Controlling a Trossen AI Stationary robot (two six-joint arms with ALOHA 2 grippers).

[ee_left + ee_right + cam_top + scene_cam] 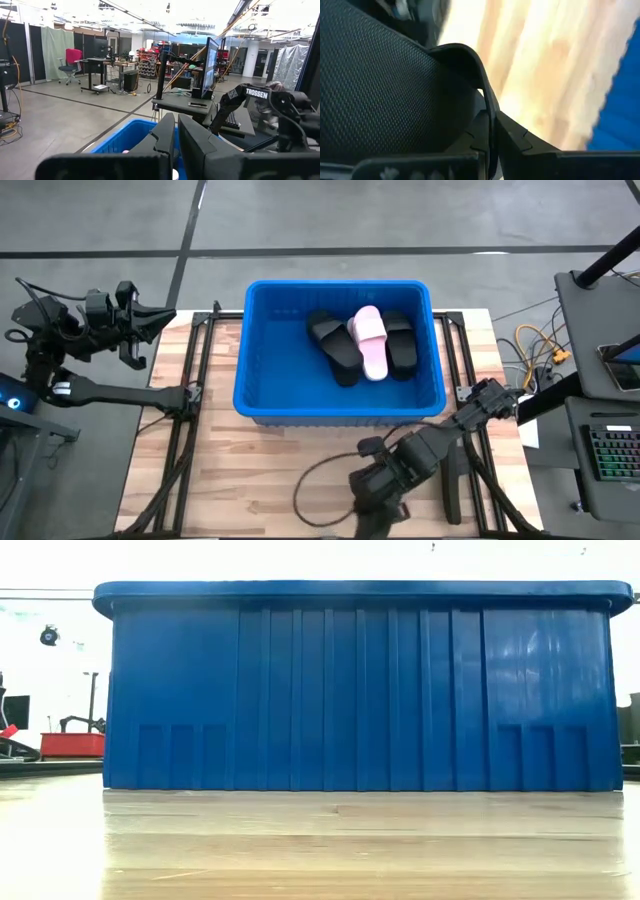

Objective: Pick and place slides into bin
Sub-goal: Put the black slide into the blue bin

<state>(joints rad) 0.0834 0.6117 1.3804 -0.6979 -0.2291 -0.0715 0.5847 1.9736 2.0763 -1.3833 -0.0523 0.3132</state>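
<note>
"TROSSEN" legible on arm. Slides in bin, long axes 12–6 o'clock. Right claw pinching black slide; left claw pressed together.

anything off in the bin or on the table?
Mostly tidy: the pink slide and black slides lie jumbled, overlapping, in the blue bin. The right gripper is shut on a thin edge of a black slide.

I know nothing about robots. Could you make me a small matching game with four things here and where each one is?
Things:
1. pink slide
2. bin
3. left tool
4. right tool

Places:
a. shut, by the table's far left corner
b. standing on the wooden table
c. lying inside the bin
d. near side of the table, shut on a black slide

Pairs: 1-c, 2-b, 3-a, 4-d
</note>
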